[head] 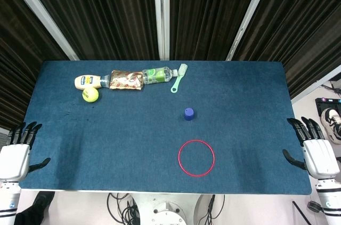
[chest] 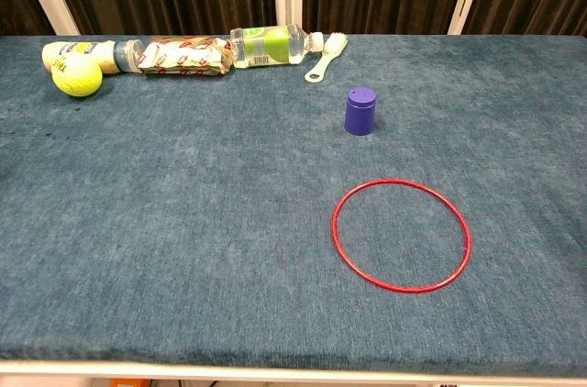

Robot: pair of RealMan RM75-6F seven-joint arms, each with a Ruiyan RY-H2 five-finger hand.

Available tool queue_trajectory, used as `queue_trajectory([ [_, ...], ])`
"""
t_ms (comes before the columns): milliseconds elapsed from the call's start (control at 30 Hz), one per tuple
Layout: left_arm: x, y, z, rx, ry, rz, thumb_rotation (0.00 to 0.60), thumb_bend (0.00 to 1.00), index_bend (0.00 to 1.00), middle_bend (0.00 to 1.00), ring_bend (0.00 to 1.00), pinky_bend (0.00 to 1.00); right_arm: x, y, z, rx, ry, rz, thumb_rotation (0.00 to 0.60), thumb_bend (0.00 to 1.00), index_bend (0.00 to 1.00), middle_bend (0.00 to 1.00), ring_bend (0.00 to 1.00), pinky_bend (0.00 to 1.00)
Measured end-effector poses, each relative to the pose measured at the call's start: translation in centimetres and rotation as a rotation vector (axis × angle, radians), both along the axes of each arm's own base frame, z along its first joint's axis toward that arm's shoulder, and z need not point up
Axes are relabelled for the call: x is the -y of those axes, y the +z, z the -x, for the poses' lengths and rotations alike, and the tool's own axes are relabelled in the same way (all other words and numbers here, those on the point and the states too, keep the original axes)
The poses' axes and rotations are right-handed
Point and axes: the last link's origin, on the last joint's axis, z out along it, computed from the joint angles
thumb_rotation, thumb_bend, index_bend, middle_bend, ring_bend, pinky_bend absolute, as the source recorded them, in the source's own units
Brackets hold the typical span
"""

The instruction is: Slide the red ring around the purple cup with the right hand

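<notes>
A thin red ring [head: 196, 158] [chest: 401, 235] lies flat on the blue table cloth, near the front edge and right of centre. A small purple cup [head: 188, 113] [chest: 360, 111] stands upside down a short way behind the ring, outside it. My right hand [head: 315, 147] hangs open off the table's right edge, far from the ring. Off the left edge, my left hand [head: 17, 149] is open too, fingers spread. Neither hand shows in the chest view.
Along the back left lie a yellow squeeze bottle [head: 88, 81], a tennis ball [head: 90, 94], a snack packet [head: 127, 80], a clear green-labelled bottle [head: 158, 74] and a pale green brush [head: 179, 77]. Dark curtains hang behind the table [head: 250, 102].
</notes>
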Motion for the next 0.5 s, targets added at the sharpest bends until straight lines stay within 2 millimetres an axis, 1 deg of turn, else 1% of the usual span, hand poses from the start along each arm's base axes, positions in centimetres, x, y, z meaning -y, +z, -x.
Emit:
queue_trajectory([
  [167, -0.2, -0.1, 0.1, 0.002, 0.005, -0.001, 0.6, 0.03, 0.13, 0.07, 0.0, 0.0, 0.4, -0.4, -0.2, 0.002, -0.005, -0.011, 0.6, 0.22, 0.09, 0.12, 0.0, 0.0],
  [367, -0.3, -0.1, -0.1, 0.002, -0.008, -0.003, 0.6, 0.02, 0.13, 0.07, 0.0, 0.0, 0.3, -0.7, -0.5, 0.001, 0.012, -0.032, 0.6, 0.22, 0.08, 0.13, 0.0, 0.0],
  [500, -0.2, -0.1, -0.2, 0.005, -0.016, -0.001, 0.6, 0.02, 0.13, 0.07, 0.0, 0.0, 0.7, -1.7, -1.4, -0.008, 0.065, -0.096, 0.6, 0.23, 0.1, 0.14, 0.0, 0.0],
])
